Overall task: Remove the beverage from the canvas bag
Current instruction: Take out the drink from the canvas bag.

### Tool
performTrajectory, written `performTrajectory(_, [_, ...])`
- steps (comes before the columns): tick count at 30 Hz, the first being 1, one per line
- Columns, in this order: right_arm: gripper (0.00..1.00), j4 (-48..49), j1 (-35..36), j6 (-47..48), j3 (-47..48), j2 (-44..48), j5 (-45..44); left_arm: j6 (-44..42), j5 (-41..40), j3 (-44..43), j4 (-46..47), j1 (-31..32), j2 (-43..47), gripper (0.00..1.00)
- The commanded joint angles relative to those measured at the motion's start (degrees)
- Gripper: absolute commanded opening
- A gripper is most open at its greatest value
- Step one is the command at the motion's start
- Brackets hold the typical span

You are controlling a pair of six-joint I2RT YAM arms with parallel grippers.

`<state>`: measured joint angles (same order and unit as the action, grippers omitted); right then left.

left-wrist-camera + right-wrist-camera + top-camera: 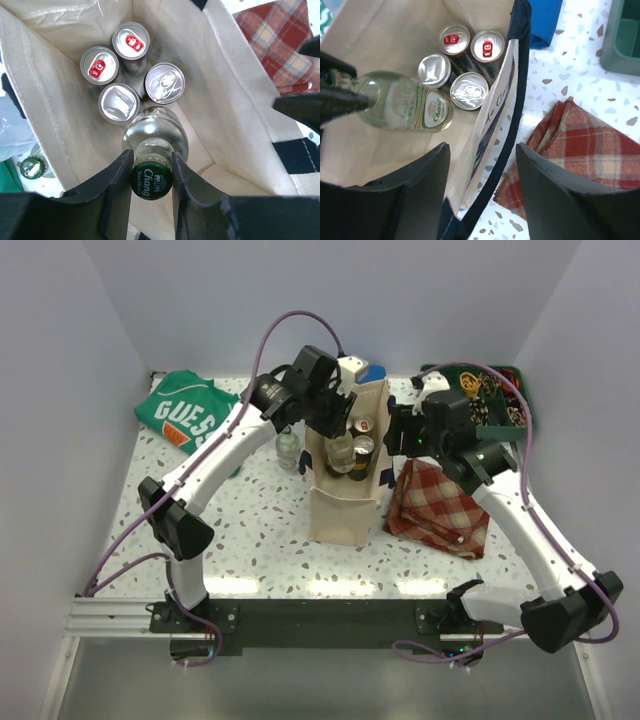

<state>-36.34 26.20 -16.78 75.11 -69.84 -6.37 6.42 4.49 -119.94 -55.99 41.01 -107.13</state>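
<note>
The canvas bag (345, 515) stands upright with its mouth open. The left gripper (151, 160) reaches into that mouth from the bag's left rim, its fingers pressed together on the neck of a clear glass bottle (155, 132), just under the green cap. The bottle leans inside the bag. I cannot tell whether its base touches the bag floor.

Four cans (125, 75) cluster at the bag's far end, two with red tabs farthest in. The nearest two sit just beside the bottle's base, so there is little room on that side. Bare canvas floor and wall show on the bottle's other sides.

The right gripper (482, 150) is spread, one finger inside and one outside the bag's right rim. The navy-trimmed edge passes between them, close to the outer finger.

Outside the bag's right wall, a red plaid cloth (440, 505) lies near. Outside the left wall stands a second bottle (288, 445), and a green shirt (185, 410) lies well apart beyond it.
</note>
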Motion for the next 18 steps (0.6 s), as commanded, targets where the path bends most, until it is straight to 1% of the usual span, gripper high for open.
performTrajectory(1, [0.62, 4.16, -0.18, -1.24, -2.51, 7.69, 0.66, -0.44, -0.09, -6.62, 4.66, 0.29, 5.53, 0.0])
performTrajectory(9, [0.63, 4.43, -0.18, -2.47, -6.02, 12.1, -3.64, -0.53, -1.94, -8.73, 4.22, 0.29, 8.16, 0.0])
performTrajectory(18, [0.63, 4.34, -0.18, -4.05, -9.1, 12.36, -3.38, -0.26, -4.32, -8.99, 5.62, 0.29, 12.12, 0.0])
